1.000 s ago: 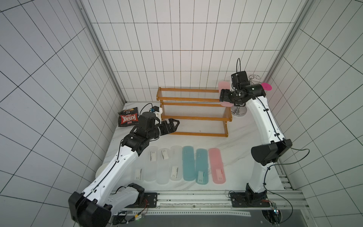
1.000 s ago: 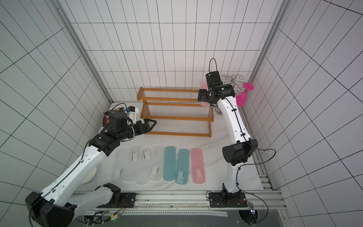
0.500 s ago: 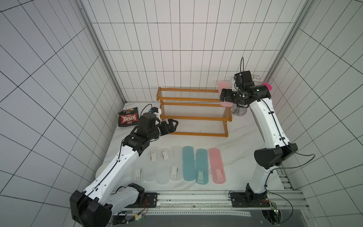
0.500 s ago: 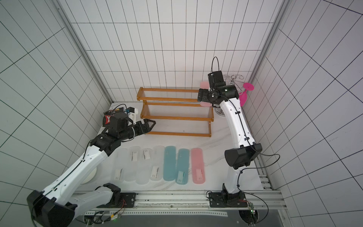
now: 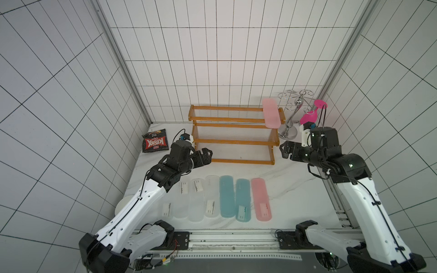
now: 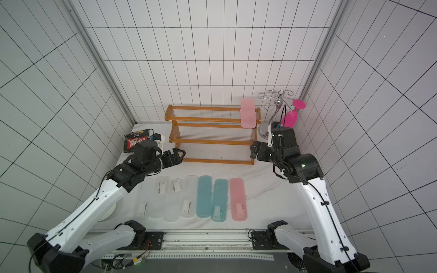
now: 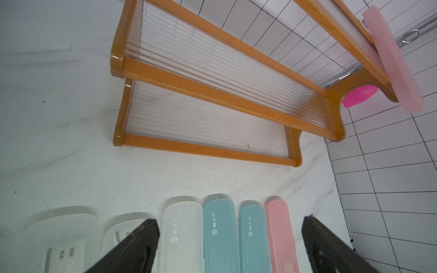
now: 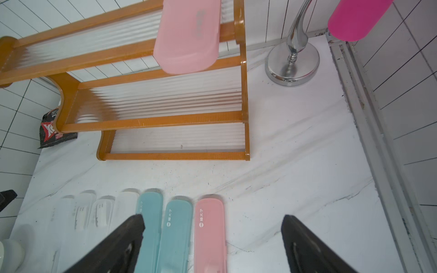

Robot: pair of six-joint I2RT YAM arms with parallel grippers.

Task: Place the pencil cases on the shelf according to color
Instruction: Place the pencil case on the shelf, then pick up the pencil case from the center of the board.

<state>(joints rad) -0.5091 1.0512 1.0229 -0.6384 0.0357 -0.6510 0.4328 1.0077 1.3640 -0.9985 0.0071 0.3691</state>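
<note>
While the left gripper (image 5: 208, 154) and right gripper (image 5: 283, 151) gape empty, a pink case (image 5: 270, 114) lies atop the shelf (image 5: 231, 141).

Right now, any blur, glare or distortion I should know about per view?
Both top views: sharp, evenly lit, tile lines splay outward; clear cases nearly vanish on the white table. Left wrist: left pincer blurred, shelf crisp. Right wrist: right pincer blurred, bright glints on the chrome stand.

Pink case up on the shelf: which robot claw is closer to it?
Right. The right gripper sits just in front of the shelf end where the pink case lies; the left gripper is off the shelf's opposite end.
</note>
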